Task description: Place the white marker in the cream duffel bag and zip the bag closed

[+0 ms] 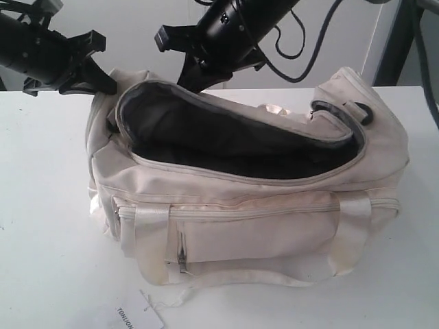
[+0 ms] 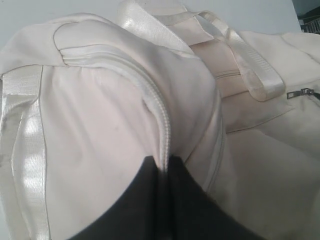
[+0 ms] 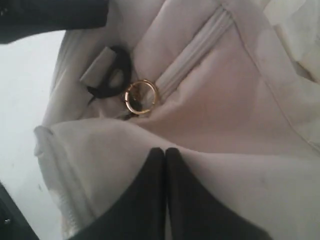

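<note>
Exterior view has the cream duffel bag [image 1: 274,240] lying lengthwise on a white table [image 1: 41,205], its top zip open wide so the dark lining [image 1: 206,137] shows. The white marker appears in no view, so I cannot tell where it is. The left gripper [image 1: 108,85] comes in from the upper left, angled down onto the bag's left end. In the left wrist view its fingers [image 2: 145,200] are drawn together on the bag's zip seam [image 2: 162,125], which runs down between them. The right gripper [image 1: 194,77] slants down from above, behind the back rim of the opening near that same end. In the right wrist view its two dark fingers [image 3: 190,200] sit pressed together with no gap, tips against cream fabric; whether any cloth is pinched I cannot tell. Near those tips hangs a gold keyring [image 3: 140,97] at the zip's end, a black strap ring [image 3: 117,70] just beside it. One webbing handle [image 1: 274,277] lies slack in front of the bag, and a paper tag [image 1: 140,317] rests at the table's near edge.
</note>
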You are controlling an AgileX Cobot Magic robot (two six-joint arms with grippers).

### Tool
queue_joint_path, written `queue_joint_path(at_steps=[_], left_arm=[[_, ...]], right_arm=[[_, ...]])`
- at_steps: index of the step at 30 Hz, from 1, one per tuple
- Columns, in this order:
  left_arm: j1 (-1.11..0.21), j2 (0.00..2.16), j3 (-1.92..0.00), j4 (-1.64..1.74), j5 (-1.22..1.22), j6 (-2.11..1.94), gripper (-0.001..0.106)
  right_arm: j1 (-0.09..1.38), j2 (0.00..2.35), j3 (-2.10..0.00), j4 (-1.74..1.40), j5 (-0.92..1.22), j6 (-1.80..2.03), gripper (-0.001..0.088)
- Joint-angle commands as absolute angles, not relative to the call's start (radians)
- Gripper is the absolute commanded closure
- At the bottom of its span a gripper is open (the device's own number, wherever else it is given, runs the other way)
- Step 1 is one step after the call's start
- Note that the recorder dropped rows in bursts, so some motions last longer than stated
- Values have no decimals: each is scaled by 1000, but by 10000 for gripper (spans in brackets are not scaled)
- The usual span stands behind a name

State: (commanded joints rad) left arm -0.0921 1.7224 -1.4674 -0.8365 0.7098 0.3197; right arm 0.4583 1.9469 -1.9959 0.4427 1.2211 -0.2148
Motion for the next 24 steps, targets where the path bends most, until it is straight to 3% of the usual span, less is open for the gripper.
queue_joint_path(at_steps=[8,24], left_arm=[[-92,1722,-1467,-882,719,320,1053],[-92,1722,-1467,-967,734,322,1053]], right_arm=[[470,1905,-1987,430,1221,-197,868],[510,1815,-1737,391,1221,-197,868]])
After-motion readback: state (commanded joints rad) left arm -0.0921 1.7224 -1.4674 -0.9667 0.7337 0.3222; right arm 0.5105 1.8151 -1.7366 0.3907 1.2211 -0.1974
